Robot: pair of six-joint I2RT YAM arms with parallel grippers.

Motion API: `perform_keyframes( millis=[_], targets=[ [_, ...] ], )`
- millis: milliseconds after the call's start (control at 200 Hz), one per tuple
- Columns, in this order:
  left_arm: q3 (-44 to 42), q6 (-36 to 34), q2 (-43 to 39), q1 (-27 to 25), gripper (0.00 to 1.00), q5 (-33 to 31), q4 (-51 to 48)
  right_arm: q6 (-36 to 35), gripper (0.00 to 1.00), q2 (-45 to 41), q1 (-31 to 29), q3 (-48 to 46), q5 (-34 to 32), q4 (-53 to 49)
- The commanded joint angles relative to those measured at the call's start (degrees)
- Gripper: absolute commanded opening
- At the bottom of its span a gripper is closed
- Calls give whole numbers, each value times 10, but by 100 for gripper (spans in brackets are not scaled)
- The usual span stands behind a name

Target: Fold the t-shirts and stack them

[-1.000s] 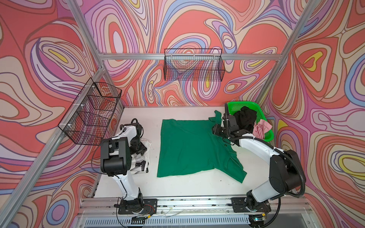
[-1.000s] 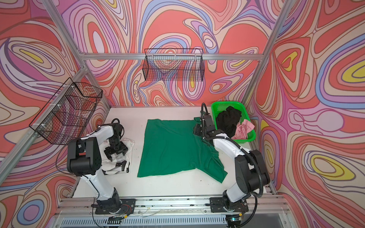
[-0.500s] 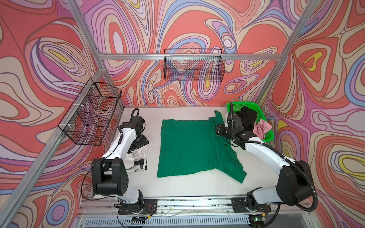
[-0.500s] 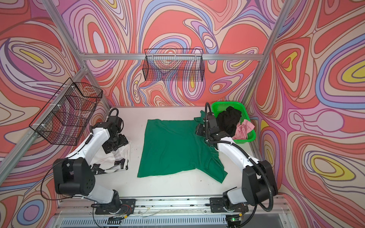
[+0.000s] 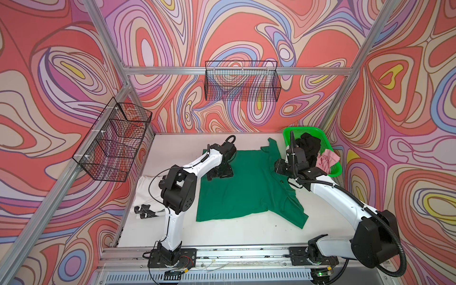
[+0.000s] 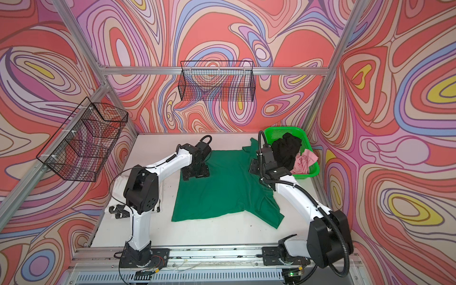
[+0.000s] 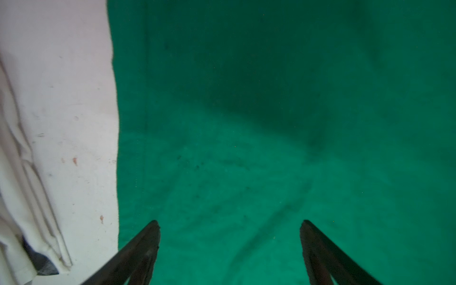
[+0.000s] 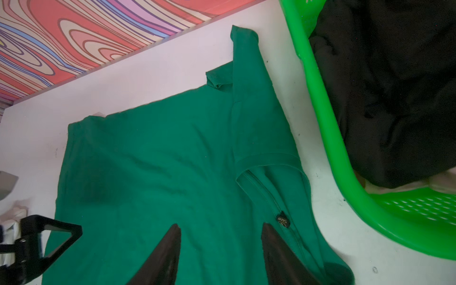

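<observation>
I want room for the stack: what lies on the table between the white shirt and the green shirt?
Only a bare strip of table, shown in the left wrist view; the white shirt and green shirt do not touch there.

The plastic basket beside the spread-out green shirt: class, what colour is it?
The basket is bright green, shown best in the right wrist view.

Reaches the left arm far forward from its base, elbow bent up high, and points the left gripper [image 5: 220, 175] down with its two fingers [image 7: 145, 244] spread wide apart. Bends the right arm up and forward too, wrist turned down, and holds the right gripper [image 8: 220, 225] well above the table, jaws partly apart, pinching nothing
</observation>
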State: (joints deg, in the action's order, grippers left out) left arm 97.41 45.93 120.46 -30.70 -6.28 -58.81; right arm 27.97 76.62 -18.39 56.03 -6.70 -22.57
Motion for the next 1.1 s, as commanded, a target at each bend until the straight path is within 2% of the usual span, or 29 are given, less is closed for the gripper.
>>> perform_keyframes(
  millis=[0,155,300,546,601,741,836,876,941,1097],
  targets=[
    [17,20,38,7,91,-4,-24,-8,55,-1,1,6,-12,-21],
    [5,13,79,14,91,-8,-18,-15,55,19,1,19,-9,-31],
    [-41,4,94,54,91,34,-3,-18,55,33,1,23,2,-30],
    [-92,-68,54,115,91,-23,1,-32,52,99,-3,47,30,-31],
    [-96,-77,46,118,90,-18,8,-35,51,122,-13,57,22,-32],
    [-73,-85,48,118,92,-57,-14,-41,47,182,-47,94,1,-37],
    [-81,-88,40,119,91,-43,-4,-49,44,221,-72,114,-29,-37],
    [-83,-89,39,117,91,-42,0,-52,43,238,-75,121,-33,-37],
    [-83,-92,38,115,91,-55,0,-51,36,265,-75,132,-64,-38],
    [-88,-90,36,114,91,-51,7,-58,34,313,-76,169,-80,-44]
  ],
)
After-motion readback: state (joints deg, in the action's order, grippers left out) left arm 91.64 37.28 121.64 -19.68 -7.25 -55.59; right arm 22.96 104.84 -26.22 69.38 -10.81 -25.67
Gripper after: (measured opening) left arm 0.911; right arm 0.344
